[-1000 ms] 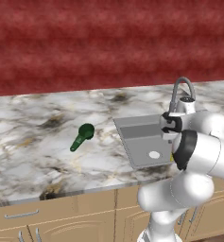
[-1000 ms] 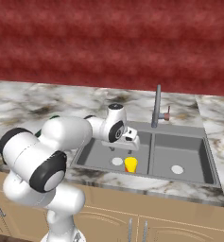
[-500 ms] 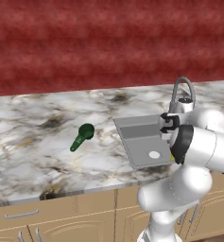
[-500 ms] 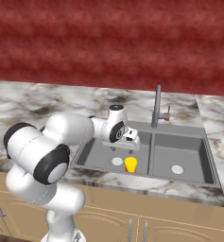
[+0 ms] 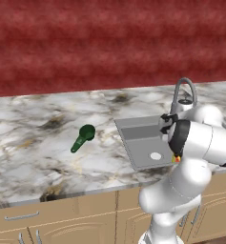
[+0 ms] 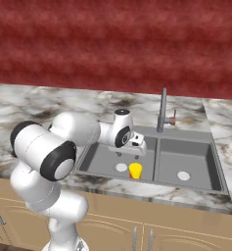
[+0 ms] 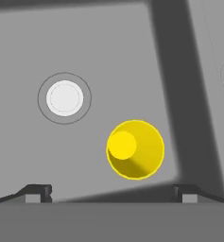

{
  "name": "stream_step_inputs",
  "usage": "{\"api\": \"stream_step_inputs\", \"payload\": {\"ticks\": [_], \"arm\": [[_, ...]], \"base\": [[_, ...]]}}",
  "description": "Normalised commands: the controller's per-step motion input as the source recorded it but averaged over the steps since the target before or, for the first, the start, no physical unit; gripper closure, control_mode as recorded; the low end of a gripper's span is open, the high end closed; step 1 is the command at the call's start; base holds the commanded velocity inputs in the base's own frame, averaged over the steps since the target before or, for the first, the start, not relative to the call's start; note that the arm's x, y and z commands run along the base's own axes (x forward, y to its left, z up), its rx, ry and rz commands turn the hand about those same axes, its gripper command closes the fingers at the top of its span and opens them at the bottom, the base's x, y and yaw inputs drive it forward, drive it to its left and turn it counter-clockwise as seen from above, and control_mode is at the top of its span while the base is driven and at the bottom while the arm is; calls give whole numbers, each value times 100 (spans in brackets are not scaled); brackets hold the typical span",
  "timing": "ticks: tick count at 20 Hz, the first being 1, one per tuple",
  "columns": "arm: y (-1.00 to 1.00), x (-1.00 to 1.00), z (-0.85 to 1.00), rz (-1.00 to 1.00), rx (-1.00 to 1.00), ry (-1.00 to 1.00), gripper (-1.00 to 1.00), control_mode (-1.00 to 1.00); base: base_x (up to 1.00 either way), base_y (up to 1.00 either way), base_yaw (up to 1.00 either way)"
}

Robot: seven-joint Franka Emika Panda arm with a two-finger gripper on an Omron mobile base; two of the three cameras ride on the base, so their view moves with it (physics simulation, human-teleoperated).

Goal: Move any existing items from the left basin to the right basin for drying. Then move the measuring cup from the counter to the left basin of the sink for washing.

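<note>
My gripper [image 7: 111, 191] stands wide open with nothing between its tips, which show as two dark fingertips [image 7: 35, 193] at the lower left and lower right of the hand view. Just above the gap, right of centre, sits the yellow cup [image 7: 135, 149], upright with its open mouth facing the camera, so it has no long axis from here. No writing can be read on it.

In the right base view my gripper [image 6: 135, 148] hangs at the middle of the frame, over the left basin [image 6: 100, 154], and the yellow cup [image 6: 135, 170] stands on the basin floor just below it, apart from it, close to the divider. The pale drain disc [image 7: 64, 98] lies to the cup's upper left in the hand view. The right basin [image 6: 198, 164] lies beyond the divider, toward the right of the frame, with the gooseneck faucet [image 6: 162, 109] behind the sink.

In the left base view the green measuring cup [image 5: 83, 137] lies on the marble counter [image 5: 33, 147], left of centre, well apart from the sink [image 5: 133, 125]. Its bowl is at the upper right and its handle runs toward the lower left.
</note>
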Motion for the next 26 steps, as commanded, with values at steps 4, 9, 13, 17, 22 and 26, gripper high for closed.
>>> {"api": "stream_step_inputs", "payload": {"ticks": [4, 9, 13, 17, 22, 26], "arm": [[-5, 15, -14, 0, 0, 0, -100, -100], [-5, 15, -14, 0, 0, 0, -100, -100], [-4, 5, -13, 0, 0, 0, -100, -100], [0, 0, -12, 0, 0, 0, -100, -100], [0, 0, -13, 0, 0, 0, -100, -100], [0, 0, -16, 0, 0, 0, -100, -100]], "base": [[0, 0, 0], [0, 0, 0], [0, 0, 0], [0, 0, 0], [0, 0, 0], [0, 0, 0]]}}
